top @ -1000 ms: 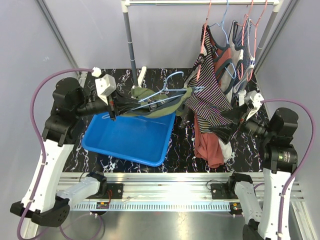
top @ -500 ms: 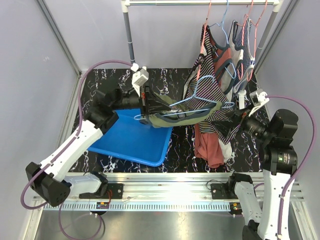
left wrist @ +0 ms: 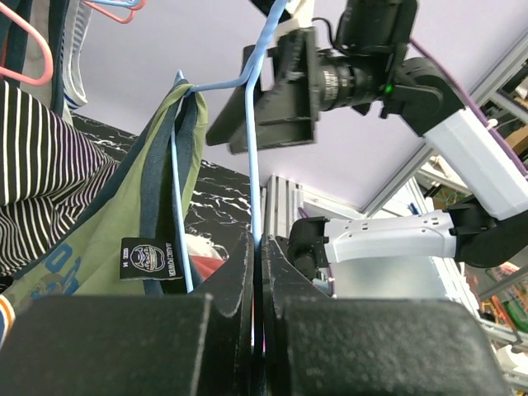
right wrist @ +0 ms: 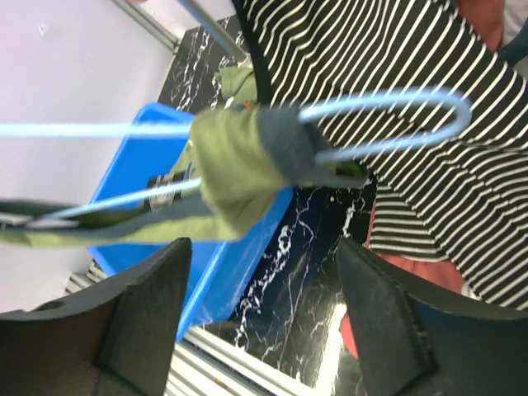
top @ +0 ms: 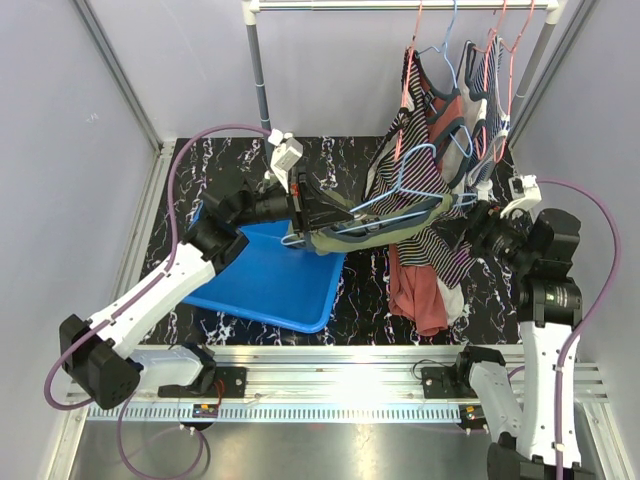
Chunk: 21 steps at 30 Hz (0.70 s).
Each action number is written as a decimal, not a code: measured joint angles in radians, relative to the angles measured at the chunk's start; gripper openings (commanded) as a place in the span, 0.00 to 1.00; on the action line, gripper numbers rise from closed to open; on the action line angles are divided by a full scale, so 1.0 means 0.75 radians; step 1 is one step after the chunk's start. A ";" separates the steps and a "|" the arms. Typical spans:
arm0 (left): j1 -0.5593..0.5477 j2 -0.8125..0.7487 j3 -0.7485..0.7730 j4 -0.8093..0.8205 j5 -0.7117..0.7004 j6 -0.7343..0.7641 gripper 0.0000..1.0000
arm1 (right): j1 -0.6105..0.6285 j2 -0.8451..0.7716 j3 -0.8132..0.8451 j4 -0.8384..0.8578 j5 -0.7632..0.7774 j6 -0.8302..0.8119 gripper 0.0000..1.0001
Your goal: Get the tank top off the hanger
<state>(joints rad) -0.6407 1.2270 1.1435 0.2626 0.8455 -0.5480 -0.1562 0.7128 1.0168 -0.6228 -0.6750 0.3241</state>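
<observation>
We see the left gripper (left wrist: 257,247) clenched on the hanger (top: 400,195) wire, holding the olive tank top (top: 345,228) above the blue bin's (top: 250,290) far right corner. The right gripper (right wrist: 264,280) stands released, with the tank top's shoulder just ahead of its fingers, touching neither.

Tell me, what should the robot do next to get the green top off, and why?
Probably shut the right claw on the green top. The claw is open, the top's shoulder sits just ahead, wrapped over the hanger end, and the left claw grips the hanger.
</observation>
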 measured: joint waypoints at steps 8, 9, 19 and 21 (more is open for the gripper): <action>-0.021 0.000 -0.051 0.060 -0.013 -0.048 0.00 | 0.000 0.077 -0.050 0.216 0.018 0.149 0.61; -0.023 0.000 -0.053 0.060 -0.014 -0.050 0.00 | 0.000 0.083 -0.052 0.234 0.018 0.161 0.59; -0.031 0.000 -0.053 0.053 -0.022 -0.047 0.00 | 0.000 0.088 -0.086 0.308 0.052 0.237 0.00; -0.032 -0.001 -0.053 0.024 -0.027 -0.013 0.00 | 0.000 0.082 -0.080 0.278 0.097 0.218 0.00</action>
<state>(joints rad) -0.6643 1.2266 1.1034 0.2810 0.8253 -0.5575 -0.1562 0.7742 0.9565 -0.4145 -0.6022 0.4877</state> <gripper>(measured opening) 0.019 0.030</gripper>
